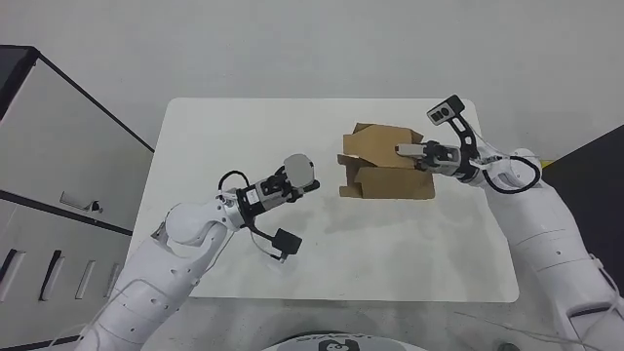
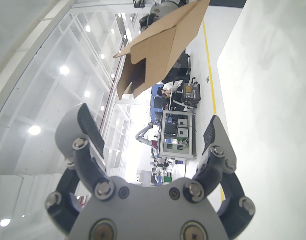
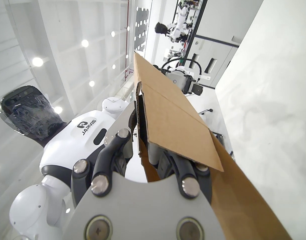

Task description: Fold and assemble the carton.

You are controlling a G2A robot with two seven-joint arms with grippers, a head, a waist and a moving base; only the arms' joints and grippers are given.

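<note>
Nearest the robot, over the front middle of the surface (image 1: 244, 136), the left claw (image 1: 304, 179) hangs with its fingers spread wide and nothing between them. It is turned sideways toward the carton (image 1: 385, 171) and stands well apart from it. Farther out, toward the right side, the carton is partly opened, with loose flaps splayed at the end facing the left claw. I cannot tell whether it rests on the surface or is held just above it. The right claw (image 1: 402, 149) is clamped on an upper cardboard edge, its forearm reaching in from the right. I judge the step to be steadying the half-formed carton. The next move calls for the left claw to close in and press the loose flaps inward against a firm right grip.
</note>
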